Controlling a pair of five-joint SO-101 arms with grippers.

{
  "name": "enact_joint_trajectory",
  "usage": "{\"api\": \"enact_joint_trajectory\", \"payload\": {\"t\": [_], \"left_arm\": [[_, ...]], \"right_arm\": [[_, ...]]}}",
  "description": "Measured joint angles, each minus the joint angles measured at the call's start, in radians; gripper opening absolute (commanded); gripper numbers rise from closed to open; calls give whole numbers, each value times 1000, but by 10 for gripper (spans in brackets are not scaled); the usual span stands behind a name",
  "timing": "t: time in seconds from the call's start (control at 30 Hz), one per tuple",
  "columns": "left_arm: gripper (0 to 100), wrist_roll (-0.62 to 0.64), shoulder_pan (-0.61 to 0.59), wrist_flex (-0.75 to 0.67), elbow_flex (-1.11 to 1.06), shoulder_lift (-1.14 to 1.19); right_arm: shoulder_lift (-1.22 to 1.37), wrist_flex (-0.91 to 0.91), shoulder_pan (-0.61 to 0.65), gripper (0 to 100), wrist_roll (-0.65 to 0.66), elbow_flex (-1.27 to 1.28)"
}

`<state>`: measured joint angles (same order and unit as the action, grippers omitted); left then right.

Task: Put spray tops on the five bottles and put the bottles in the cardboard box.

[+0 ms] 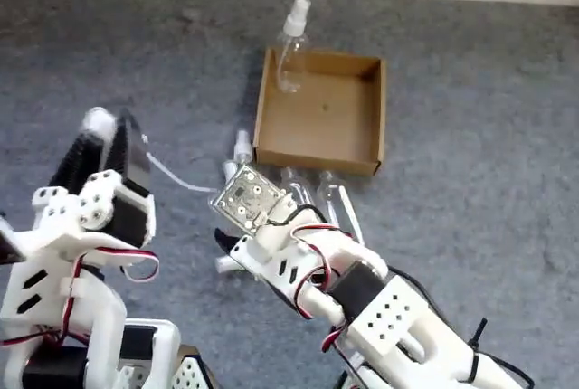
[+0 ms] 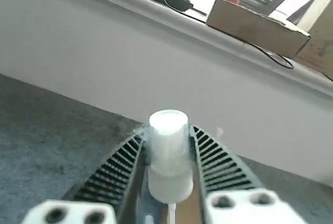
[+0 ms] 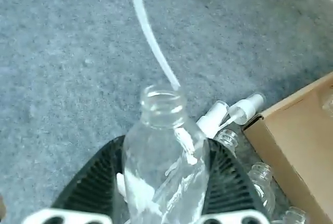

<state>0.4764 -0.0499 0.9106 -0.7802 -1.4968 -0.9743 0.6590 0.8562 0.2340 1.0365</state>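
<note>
Left gripper (image 2: 167, 133) clamps a spray top (image 2: 167, 156), tube (image 3: 151, 31) at the mouth of a bottle (image 3: 164, 177) the right gripper (image 3: 166, 145) holds, cardboard box (image 1: 321, 113) at one o'clock.

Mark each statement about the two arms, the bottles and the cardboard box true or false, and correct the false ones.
1. The left gripper grips a spray top. True.
2. The bottle in the right gripper already wears a spray top. False: its neck is open.
3. One capped bottle stands in the cardboard box. True.
4. The open bottles lie inside the box. False: they lie on the grey surface just outside its wall.
</note>
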Motion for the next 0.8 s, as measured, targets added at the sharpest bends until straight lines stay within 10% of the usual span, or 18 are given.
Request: {"api": "enact_joint_trajectory", "payload": {"t": [0.8], "left_arm": [[4, -49, 37, 0, 2, 0]], "right_arm": [[-3, 0, 2, 4, -2, 2]]}}
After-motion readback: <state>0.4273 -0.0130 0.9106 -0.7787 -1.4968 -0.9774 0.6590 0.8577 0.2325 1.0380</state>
